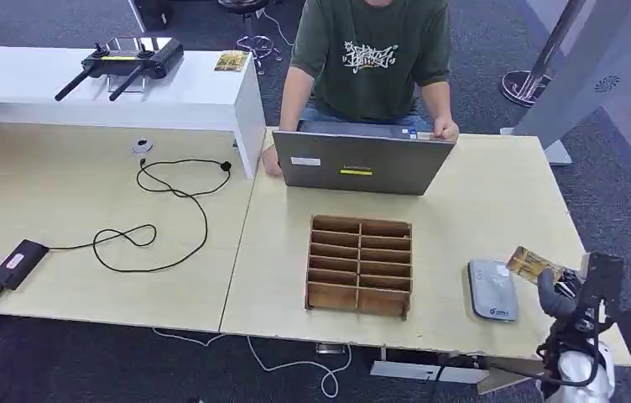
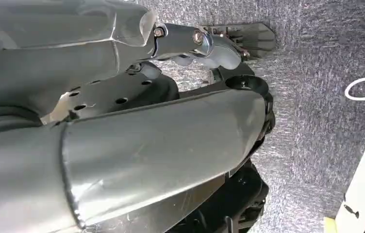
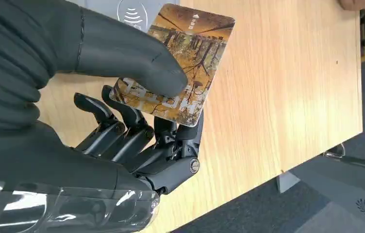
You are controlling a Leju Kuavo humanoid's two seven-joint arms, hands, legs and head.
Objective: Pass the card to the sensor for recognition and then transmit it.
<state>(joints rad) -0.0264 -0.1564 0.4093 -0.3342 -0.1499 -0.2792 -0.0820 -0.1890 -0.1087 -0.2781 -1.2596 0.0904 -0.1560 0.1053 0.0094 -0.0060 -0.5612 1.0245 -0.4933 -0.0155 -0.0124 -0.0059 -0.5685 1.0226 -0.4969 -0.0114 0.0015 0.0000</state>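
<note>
Card — thin, brown-and-gold plastic [image 3: 185, 63] — pinched by the right hand [image 3: 122, 121] beside the grey sensor pad [image 1: 492, 289]; such a light pinch might let it slip.

Even, bright indoor light fills the head view, and the table [image 1: 480, 210] shows only soft, short shadows and no glare. The left wrist view is close and slightly soft, with pale reflections streaking the silver arm cover [image 2: 161, 145]. In the right wrist view the card [image 3: 180, 63] is sharp.
</note>
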